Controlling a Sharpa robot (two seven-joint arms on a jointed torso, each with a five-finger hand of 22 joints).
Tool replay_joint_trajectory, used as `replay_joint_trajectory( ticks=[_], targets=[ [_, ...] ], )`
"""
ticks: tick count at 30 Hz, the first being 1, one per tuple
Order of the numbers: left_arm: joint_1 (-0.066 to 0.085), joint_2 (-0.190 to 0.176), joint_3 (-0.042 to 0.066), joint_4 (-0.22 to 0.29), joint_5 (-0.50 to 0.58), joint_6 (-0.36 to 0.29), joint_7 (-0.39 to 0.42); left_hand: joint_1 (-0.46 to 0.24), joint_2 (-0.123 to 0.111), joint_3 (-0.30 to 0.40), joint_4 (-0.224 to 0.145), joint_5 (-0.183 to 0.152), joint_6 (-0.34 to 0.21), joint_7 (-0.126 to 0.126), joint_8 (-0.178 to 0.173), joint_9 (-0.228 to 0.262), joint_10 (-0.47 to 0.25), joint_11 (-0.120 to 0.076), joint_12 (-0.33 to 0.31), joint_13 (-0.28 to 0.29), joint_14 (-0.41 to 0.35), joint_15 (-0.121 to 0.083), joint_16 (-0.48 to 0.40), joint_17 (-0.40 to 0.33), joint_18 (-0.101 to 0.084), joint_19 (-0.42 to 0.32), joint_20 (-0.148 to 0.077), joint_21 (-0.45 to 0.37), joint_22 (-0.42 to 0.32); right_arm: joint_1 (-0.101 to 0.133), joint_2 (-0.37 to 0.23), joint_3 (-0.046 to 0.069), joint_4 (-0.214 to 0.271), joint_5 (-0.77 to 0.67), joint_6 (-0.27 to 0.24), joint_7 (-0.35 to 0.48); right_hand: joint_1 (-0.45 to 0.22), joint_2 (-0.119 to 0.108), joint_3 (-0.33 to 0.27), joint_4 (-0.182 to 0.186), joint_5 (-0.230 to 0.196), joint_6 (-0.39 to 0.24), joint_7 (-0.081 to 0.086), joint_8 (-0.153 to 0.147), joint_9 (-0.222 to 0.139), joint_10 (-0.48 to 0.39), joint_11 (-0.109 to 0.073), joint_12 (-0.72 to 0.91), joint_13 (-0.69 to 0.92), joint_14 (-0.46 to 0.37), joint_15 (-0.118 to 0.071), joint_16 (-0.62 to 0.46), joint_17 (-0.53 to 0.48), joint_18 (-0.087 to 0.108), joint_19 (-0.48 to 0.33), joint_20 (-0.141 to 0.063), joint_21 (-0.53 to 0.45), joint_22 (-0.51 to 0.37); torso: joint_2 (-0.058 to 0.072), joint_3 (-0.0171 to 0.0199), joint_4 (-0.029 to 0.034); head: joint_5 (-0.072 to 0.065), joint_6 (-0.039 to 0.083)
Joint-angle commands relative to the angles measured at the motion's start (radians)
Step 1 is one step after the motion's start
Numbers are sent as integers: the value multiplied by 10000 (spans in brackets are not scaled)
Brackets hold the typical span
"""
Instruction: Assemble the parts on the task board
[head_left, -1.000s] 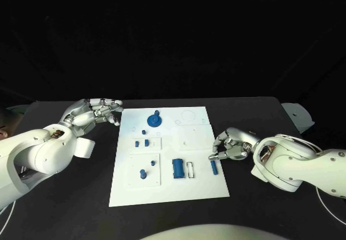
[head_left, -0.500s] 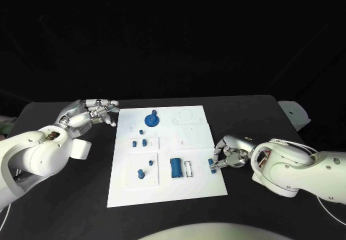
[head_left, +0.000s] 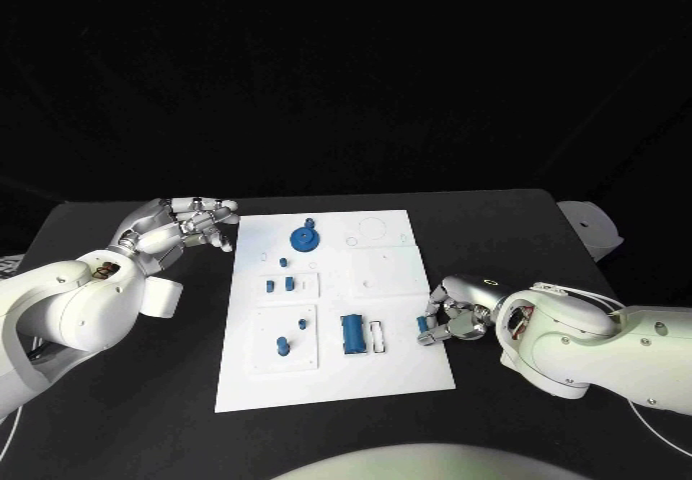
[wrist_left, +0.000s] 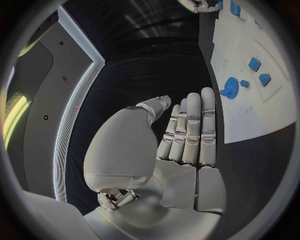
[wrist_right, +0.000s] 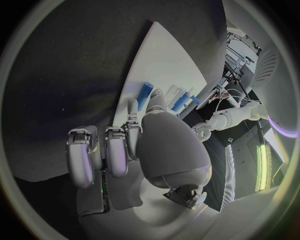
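Note:
The white task board (head_left: 397, 385) lies in the middle of the black table. On it are a round blue part (head_left: 306, 238), a blue cylinder (head_left: 351, 335) beside a white slot, and several small blue pieces. At the board's right edge my right hand (head_left: 462, 315) pinches a short blue peg (head_left: 421, 325) between its fingertips; the right wrist view shows the peg (wrist_right: 145, 93) sticking out past the curled fingers over the board (wrist_right: 164, 52). My left hand (head_left: 180, 225) hovers off the board's far left corner, fingers straight, holding nothing. The left wrist view shows this hand (wrist_left: 187, 131) beside the board (wrist_left: 256, 107).
A white object (head_left: 591, 228) sits at the table's far right edge. Bare black table (head_left: 498, 235) stretches to the right of the board and in front of it.
My right hand has drawn in to the board's right edge and kept its fingertips closed at the blue peg. The left hand has stayed put.

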Motion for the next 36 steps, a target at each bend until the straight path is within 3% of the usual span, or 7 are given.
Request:
replay_joint_trajectory(
  ticks=[1, 11, 17, 23, 24, 26, 36],
  targets=[
    [0, 7, 5, 31, -7, 104, 104, 3, 85, 17, 51, 32, -66, 26, -30, -14, -84, 9, 52, -5, -9, 45, -7, -15, 142, 74, -8, -62, -16, -96, 97, -50, -49, -279, 193, -200, 1354, 1291, 36, -52, 62, 33, -18, -89, -69, 151, -129, 2, -525, 805, -29, -26, 1383, -142, 1046, -22, 44, 2630, 1, -2, 7, 22, -4],
    [0, -10, 4, 45, -10, 97, 100, 2, 90, 14, 64, 33, -64, 27, -27, -15, -86, 10, 61, -5, -10, 45, -5, -15, 141, 79, -9, -69, -20, -167, 348, -49, -170, -868, 123, -326, 2770, 1567, 913, -403, -819, 67, -115, -257, -134, 168, -227, 21, -500, 820, -122, 2, 1464, -142, 1046, -115, 44, 2630, -2, -24, 12, 63, -31],
    [0, -28, 4, 57, -12, 92, 89, 2, 90, 14, 64, 33, -64, 27, -27, -15, -86, 10, 61, -5, -10, 45, -5, -15, 141, 79, -9, -69, -20, -205, 493, -49, -215, -1234, 154, -370, 3462, 1272, 1774, -580, -166, -36, 15, -324, -91, 133, -144, -64, -533, 822, -61, 9, 1495, -142, 1046, -91, 44, 2630, -9, -18, 5, 88, -51],
    [0, -41, 4, 66, -14, 87, 84, 2, 90, 14, 64, 33, -64, 27, -27, -15, -86, 10, 61, -5, -10, 45, -5, -15, 141, 79, -9, -69, -20, -225, 601, -48, -243, -1327, 145, -351, 3172, -13, 4989, 15, 175, 74, 149, -550, -224, 111, -44, -171, -564, 825, 40, 14, 1529, -142, 1046, 2, 44, 2630, -9, -16, 6, 97, -44],
    [0, -43, 4, 68, -15, 86, 83, 2, 90, 14, 64, 33, -64, 27, -27, -15, -86, 10, 61, -5, -10, 45, -5, -15, 141, 79, -9, -69, -20, -227, 621, -48, -249, -1335, 142, -348, 2401, -902, 6900, -62, 122, 152, 175, -562, -230, 129, -142, -178, -560, 828, 70, 15, 1543, -142, 1046, 77, 44, 2630, -8, -18, 7, 97, -45],
    [0, -48, 4, 73, -22, 83, 82, 2, 90, 14, 64, 33, -64, 27, -27, -15, -86, 10, 61, -5, -10, 45, -5, -15, 141, 79, -9, -69, -20, -231, 659, -48, -263, -1363, 120, -349, 1047, -1660, 9274, -656, 41, 188, 223, -367, -20, 178, -91, -154, -543, 833, 70, 15, 1557, -142, 1046, 40, 44, 2630, -8, -14, 4, 103, -45],
    [0, -65, 4, 91, -67, 57, 77, 2, 90, 14, 64, 33, -64, 27, -27, -15, -86, 10, 61, -5, -10, 45, -5, -15, 141, 79, -9, -69, -20, -238, 729, -46, -237, -1491, -73, -368, -778, -1709, 10654, -1820, 205, 117, 125, -101, 292, 278, -35, 27, -439, 841, 45, 23, 1590, -142, 1046, 36, 44, 2630, -7, -1, -4, 146, -54]
  ],
)
